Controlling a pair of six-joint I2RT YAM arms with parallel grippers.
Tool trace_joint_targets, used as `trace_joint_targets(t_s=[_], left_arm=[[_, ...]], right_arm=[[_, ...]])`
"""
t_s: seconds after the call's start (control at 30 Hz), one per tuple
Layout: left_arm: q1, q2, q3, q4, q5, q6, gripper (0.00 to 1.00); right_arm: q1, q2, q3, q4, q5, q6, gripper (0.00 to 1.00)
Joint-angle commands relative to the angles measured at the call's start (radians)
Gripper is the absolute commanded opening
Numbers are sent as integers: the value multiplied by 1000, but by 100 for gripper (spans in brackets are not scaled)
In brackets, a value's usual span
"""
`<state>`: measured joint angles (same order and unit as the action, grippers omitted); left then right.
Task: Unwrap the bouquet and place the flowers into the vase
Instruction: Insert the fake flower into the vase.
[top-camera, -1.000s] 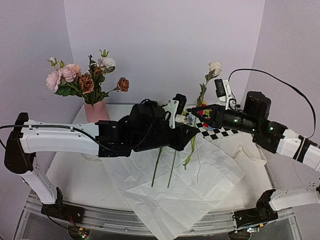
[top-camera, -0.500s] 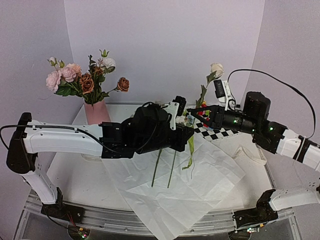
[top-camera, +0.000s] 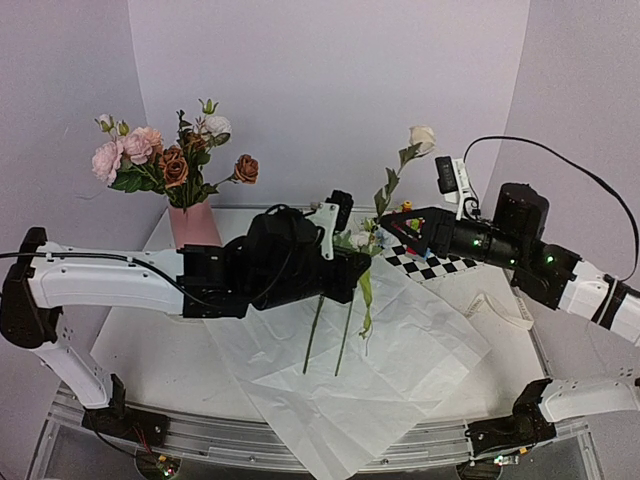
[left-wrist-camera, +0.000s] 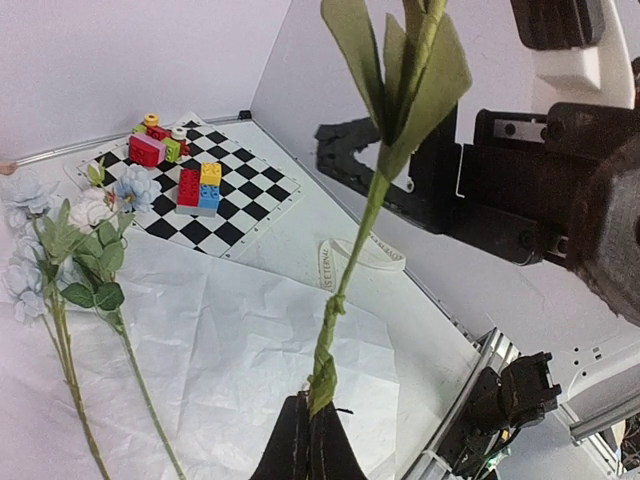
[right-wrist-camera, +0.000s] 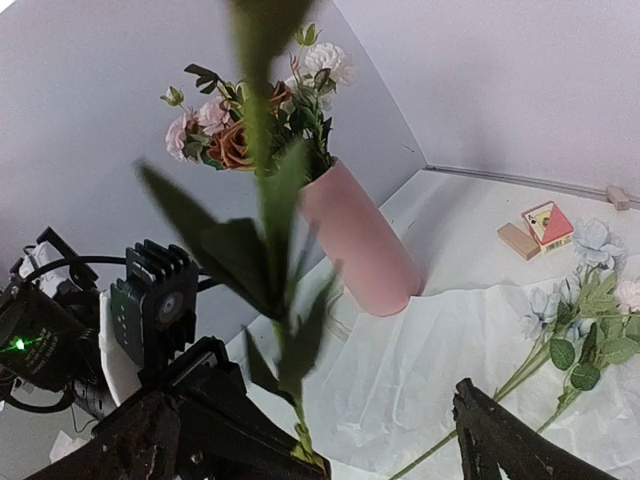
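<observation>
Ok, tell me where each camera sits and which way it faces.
Top external: above and behind, facing the back wall; left arm, right arm show.
Left wrist: past the shut left gripper and held flower stem toward the right arm.
Right wrist: past the open right gripper toward the vase and left arm.
Both wrist views share the flower stem.

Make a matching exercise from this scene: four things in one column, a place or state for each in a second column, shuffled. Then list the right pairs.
Things:
1. left end effector
2. right end effector
3. vase
4. toy blocks

Places or states:
A. on the checkered mat
B. open
C. holding roses
D. shut on a flower stem

Pairs: 1-D, 2-B, 3-C, 4-A
</observation>
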<state>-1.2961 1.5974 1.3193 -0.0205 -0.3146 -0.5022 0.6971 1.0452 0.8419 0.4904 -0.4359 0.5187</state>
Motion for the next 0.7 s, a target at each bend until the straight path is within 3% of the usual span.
trace_joint_targets(t_s=[0.0,0.3,0.5,0.67], left_arm=[[1,-155,-44,-46,-101,-11,0],[0,-423,-110,-247,-263,-19,0],[0,-561,-17,-491,-440,22,0],[0,-690,24,-533,-533,91,0]], right_arm=[[6,-71,-17,29,16,-26,98],[6,-137,-46,-32,102,-66,98],[6,-138,-51,-39,122,-62,98],[6,-138,-51,-38,122,-59,98]])
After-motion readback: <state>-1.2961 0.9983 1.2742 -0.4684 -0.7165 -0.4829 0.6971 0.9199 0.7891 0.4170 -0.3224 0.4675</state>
